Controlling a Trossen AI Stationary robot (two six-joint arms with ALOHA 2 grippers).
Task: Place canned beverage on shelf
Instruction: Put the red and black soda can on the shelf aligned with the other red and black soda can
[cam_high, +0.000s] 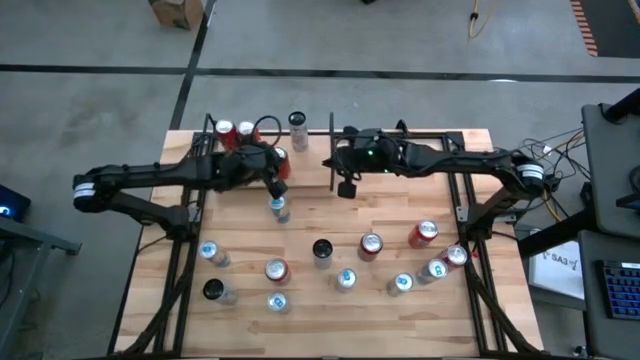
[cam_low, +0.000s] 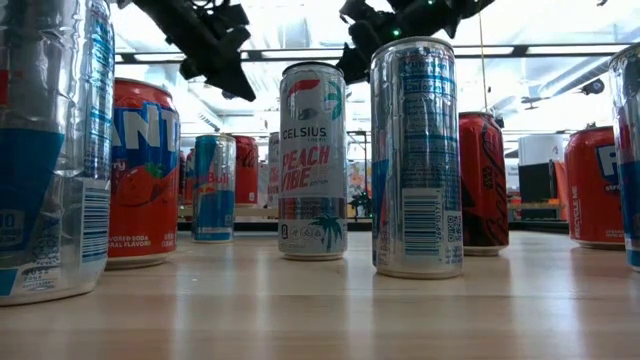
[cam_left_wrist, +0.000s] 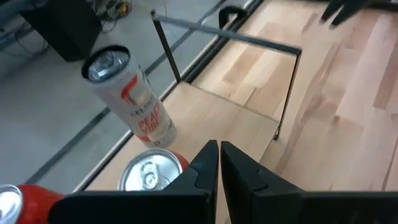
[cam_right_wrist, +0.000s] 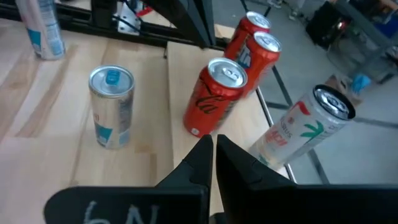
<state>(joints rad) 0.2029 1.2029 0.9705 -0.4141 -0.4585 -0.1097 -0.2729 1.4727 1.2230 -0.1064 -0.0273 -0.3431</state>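
The shelf (cam_high: 312, 152) is a narrow bay of thin black frame with a light wood plank floor (cam_left_wrist: 211, 118) at the table's far edge. On the plank stand a white Celsius can (cam_left_wrist: 127, 96) (cam_right_wrist: 305, 127) and three red cans (cam_right_wrist: 217, 99) (cam_right_wrist: 258, 46), each on its base. My left gripper (cam_high: 280, 190) (cam_left_wrist: 219, 168) is shut on nothing, just above a red can's silver top (cam_left_wrist: 149, 174). My right gripper (cam_high: 347, 188) (cam_right_wrist: 214, 155) is also shut and empty, at the shelf's right end, pointing toward the red cans. A silver-blue can (cam_high: 279, 208) (cam_right_wrist: 112, 106) stands on the table below the left gripper.
Several more cans stand on the table's near half, among them red ones (cam_high: 424, 233) (cam_high: 277, 270) and silver-blue ones (cam_high: 346, 279) (cam_low: 415, 160). The black frame's thin bars (cam_left_wrist: 227, 31) rise around the plank. Black support legs (cam_high: 180, 250) (cam_high: 480, 260) run along both table sides.
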